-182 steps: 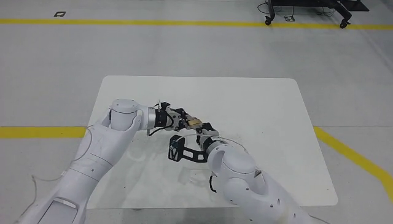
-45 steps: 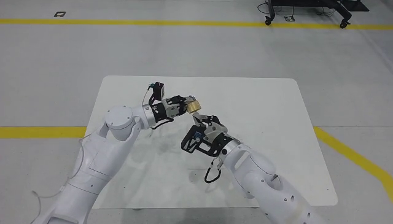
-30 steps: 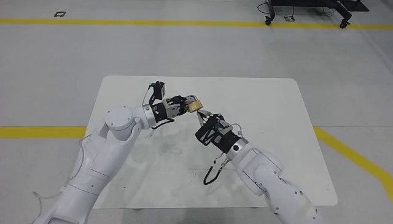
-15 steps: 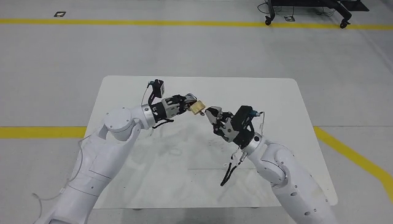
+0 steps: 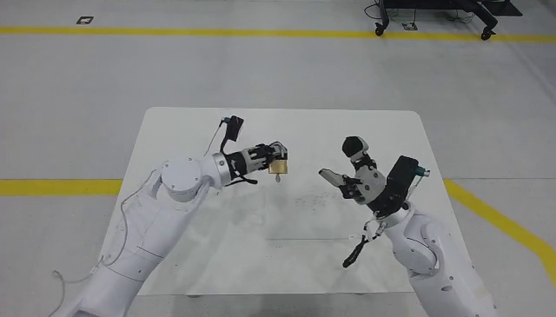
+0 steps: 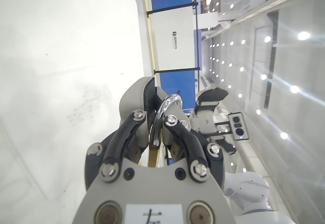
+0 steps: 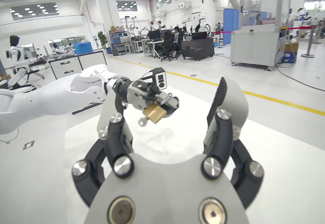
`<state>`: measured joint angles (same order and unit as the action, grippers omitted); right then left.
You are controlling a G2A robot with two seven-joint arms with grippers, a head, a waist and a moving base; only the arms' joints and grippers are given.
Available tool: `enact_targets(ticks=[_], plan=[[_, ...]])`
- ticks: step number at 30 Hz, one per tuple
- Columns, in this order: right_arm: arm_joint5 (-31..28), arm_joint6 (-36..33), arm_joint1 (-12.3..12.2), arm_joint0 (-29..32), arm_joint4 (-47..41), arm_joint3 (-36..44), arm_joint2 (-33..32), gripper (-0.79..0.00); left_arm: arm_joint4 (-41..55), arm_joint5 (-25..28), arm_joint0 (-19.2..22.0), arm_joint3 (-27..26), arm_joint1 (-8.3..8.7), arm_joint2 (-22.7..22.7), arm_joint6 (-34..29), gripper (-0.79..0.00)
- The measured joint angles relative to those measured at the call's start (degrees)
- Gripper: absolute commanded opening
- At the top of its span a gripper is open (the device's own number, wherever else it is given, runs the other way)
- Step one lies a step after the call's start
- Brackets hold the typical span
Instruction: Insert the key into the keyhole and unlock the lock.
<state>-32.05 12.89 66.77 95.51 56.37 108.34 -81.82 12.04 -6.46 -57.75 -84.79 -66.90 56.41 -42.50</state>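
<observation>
The left gripper [image 5: 276,153] is clamped on the lock [image 5: 279,168], pinching it at the shackle [image 6: 169,102]. The brass body hangs below the fingers, raised off the table [image 5: 382,130] — a hold that presumably keeps the keyhole [image 7: 147,118] end turned out toward the other arm. The key [image 7: 141,122] sits in that keyhole, its bow projecting from the end of the body farthest from the clamping fingers. Insertion therefore appears done, but whether the shackle has released cannot be told. Open room separates the key from the opposing claw. The right gripper [image 5: 339,162] is spread wide and holds nothing. It sits well apart from the lock and faces it, its gap roughly in line with the key's bow — judged a stance from which a straight approach could grip and turn. The table's edges lie well outside both claws, so neither arm looks crowded.
</observation>
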Motion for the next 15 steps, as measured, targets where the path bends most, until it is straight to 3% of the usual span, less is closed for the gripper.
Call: enact_targets(ticks=[5,10,14,15], plan=[[-0.2,0.1,0.0,0.1,-0.1,0.1,-0.3,0.000,-9.8,-5.7,1.2,-1.5,-0.41,-5.1,-0.4,-0.785],[-0.1,0.1,0.0,0.1,0.0,0.1,-0.3,0.000,-21.3,-13.0,5.3,0.0,-0.96,-12.4,-9.8,-0.785],[-0.1,0.1,0.0,0.1,0.0,0.1,-0.3,0.000,-23.1,-15.7,7.3,1.7,-1.92,-15.2,-11.0,-0.785],[-0.1,0.1,0.0,0.1,0.0,0.1,-0.3,0.000,-23.5,-16.5,7.8,2.1,-2.18,-15.8,-11.3,-0.597]])
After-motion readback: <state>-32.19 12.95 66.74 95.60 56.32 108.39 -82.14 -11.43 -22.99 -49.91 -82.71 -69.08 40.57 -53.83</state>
